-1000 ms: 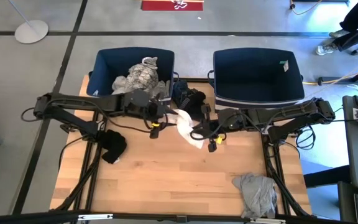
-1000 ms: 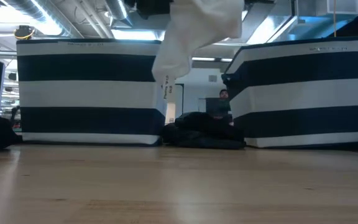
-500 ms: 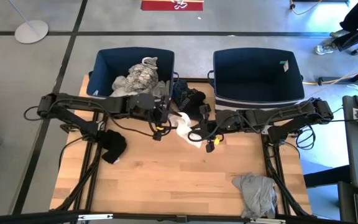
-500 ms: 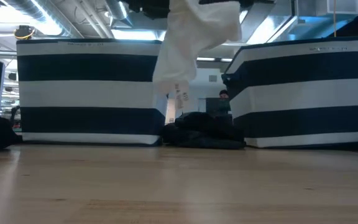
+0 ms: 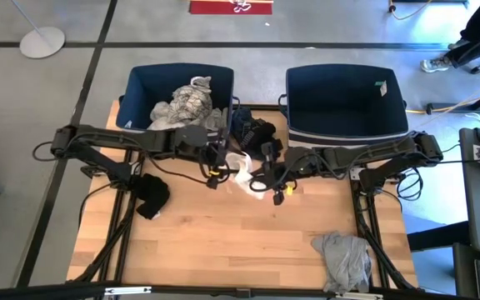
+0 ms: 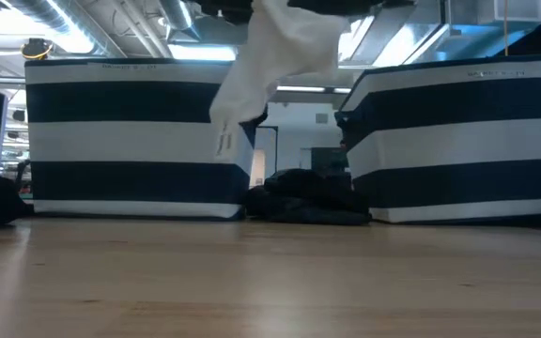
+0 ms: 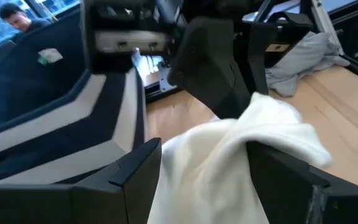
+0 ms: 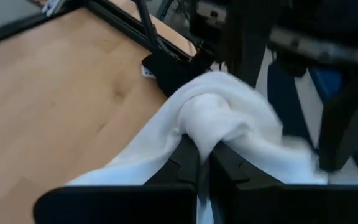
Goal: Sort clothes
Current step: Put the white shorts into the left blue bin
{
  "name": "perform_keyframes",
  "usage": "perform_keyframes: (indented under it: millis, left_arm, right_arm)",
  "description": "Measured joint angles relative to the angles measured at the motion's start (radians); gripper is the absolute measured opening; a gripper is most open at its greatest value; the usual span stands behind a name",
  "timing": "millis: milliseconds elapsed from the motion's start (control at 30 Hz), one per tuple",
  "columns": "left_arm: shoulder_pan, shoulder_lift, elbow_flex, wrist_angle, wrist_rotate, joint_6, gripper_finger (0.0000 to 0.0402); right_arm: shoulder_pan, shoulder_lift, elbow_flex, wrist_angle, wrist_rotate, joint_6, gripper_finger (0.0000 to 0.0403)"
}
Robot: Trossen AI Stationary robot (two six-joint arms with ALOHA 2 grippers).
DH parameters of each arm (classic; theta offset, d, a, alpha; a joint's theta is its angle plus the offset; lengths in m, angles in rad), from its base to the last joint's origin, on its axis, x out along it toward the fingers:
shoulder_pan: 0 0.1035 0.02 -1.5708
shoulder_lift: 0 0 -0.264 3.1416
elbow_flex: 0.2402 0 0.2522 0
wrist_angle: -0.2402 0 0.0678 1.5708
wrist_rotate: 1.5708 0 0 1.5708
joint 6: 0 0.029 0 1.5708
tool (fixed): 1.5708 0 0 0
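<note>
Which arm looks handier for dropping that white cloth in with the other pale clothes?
Probably the left. Only the right gripper holds the white cloth, but the left bin with the pale clothes lies beside the left arm.

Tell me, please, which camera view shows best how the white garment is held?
The right wrist view: the right hand pinches a fold of the white garment. The left wrist view shows it between the left hand's fingers. The high view shows little; the low view shows it hanging.

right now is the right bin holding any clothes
No: in the high view the right bin shows only its bare dark inside, while the left bin holds a pale pile.
</note>
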Motion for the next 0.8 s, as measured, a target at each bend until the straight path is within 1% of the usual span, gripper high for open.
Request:
perform_keyframes:
  millis: [133,300,400,467,600,800]
  left_arm:
    - [0.000,0.021,0.002,-0.007,0.042,-0.003,0.0225]
    - [0.001,0.021,0.002,-0.027,0.044,-0.012,0.0225]
    - [0.001,0.023,0.002,-0.058,0.054,-0.007,0.0225]
    - [0.007,0.025,0.001,-0.084,0.062,-0.005,0.0225]
    - [0.013,0.024,0.001,-0.088,0.095,-0.011,0.0225]
    - [0.012,0.025,0.001,-0.054,0.104,-0.026,0.0225]
  right_arm:
    - [0.003,0.006,-0.004,0.029,0.008,-0.133,0.0014]
    - [0.004,0.006,-0.004,0.037,0.040,-0.192,0.0014]
    - [0.004,0.004,-0.003,0.017,0.088,-0.250,0.0015]
    - [0.002,-0.007,-0.003,0.003,0.101,-0.252,0.0015]
    - [0.001,-0.010,0.001,0.059,0.118,-0.254,0.0015]
    - [0.002,-0.010,0.001,0.111,0.128,-0.268,0.0015]
